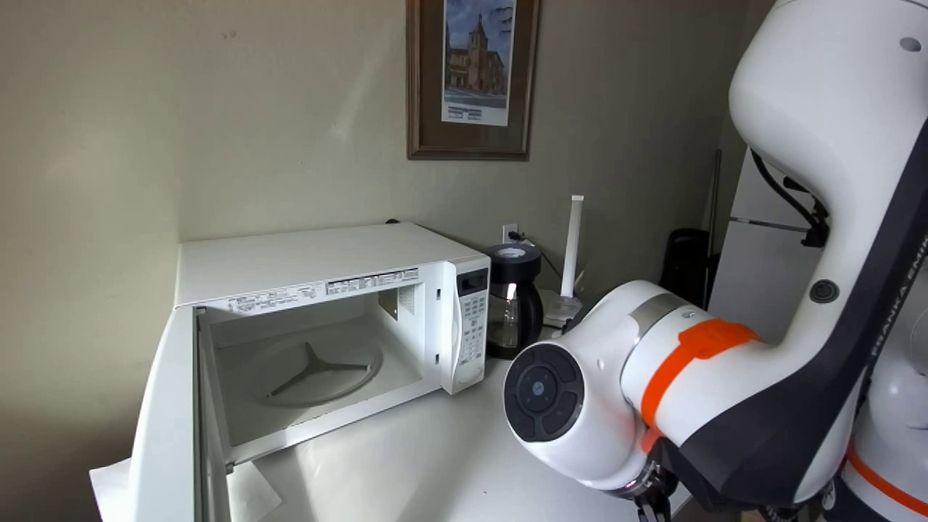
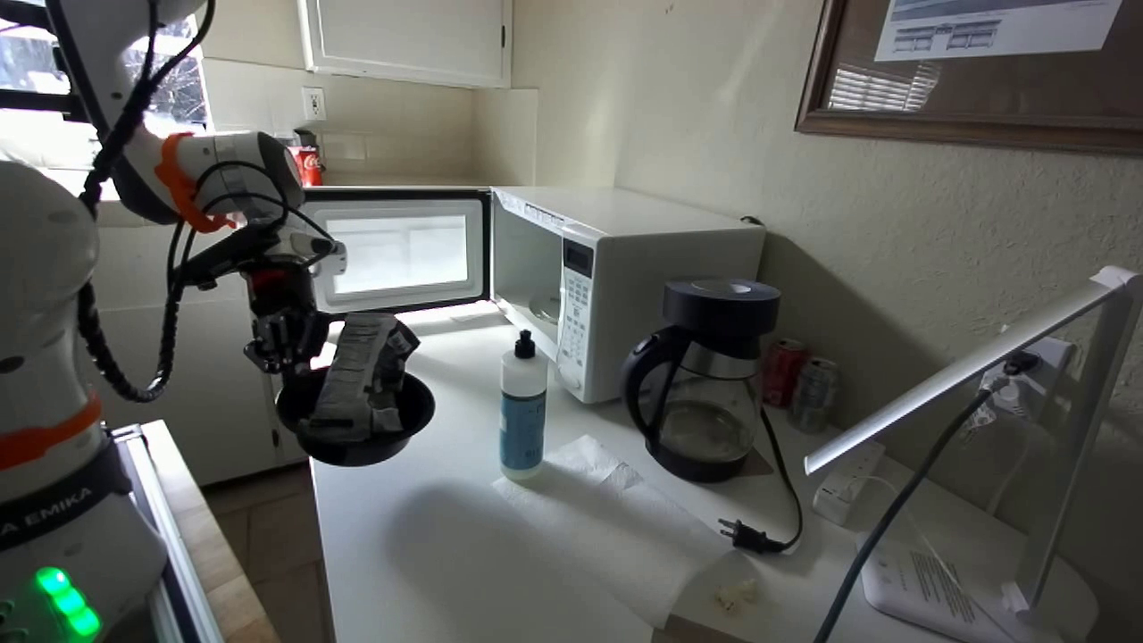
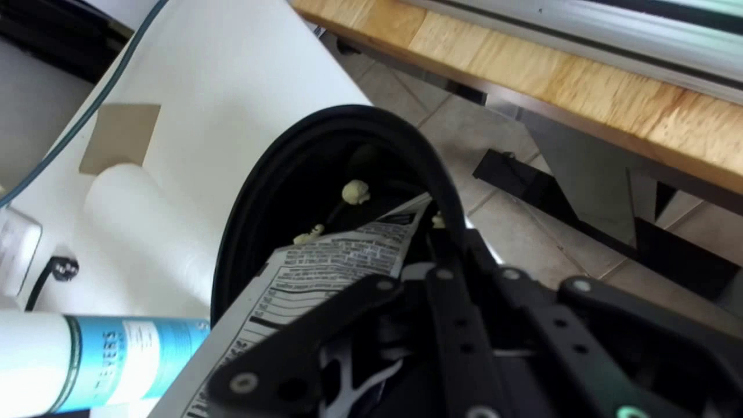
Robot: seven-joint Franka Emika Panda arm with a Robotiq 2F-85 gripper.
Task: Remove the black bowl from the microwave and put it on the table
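Wrist view: gripper (image 3: 461, 247) pinches rim of black bowl (image 3: 273, 174), printed bag (image 3: 342, 261) and popcorn pieces (image 3: 355, 192) inside. Removal looks done: bowl out of open microwave (image 2: 634, 277), hanging seemingly above tabletop (image 2: 429, 572) near edge. Left, likely: shift inward, set down, release, back away.

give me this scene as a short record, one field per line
black bowl: out of the microwave, held up, not set on the table
hand: closed on the black bowl's rim
inside the bowl: printed paper bag sticking out, pale bits
microwave door: open
blue-and-white bottle: upright
coffee pot: beside the microwave
to do: set the black bowl on the table
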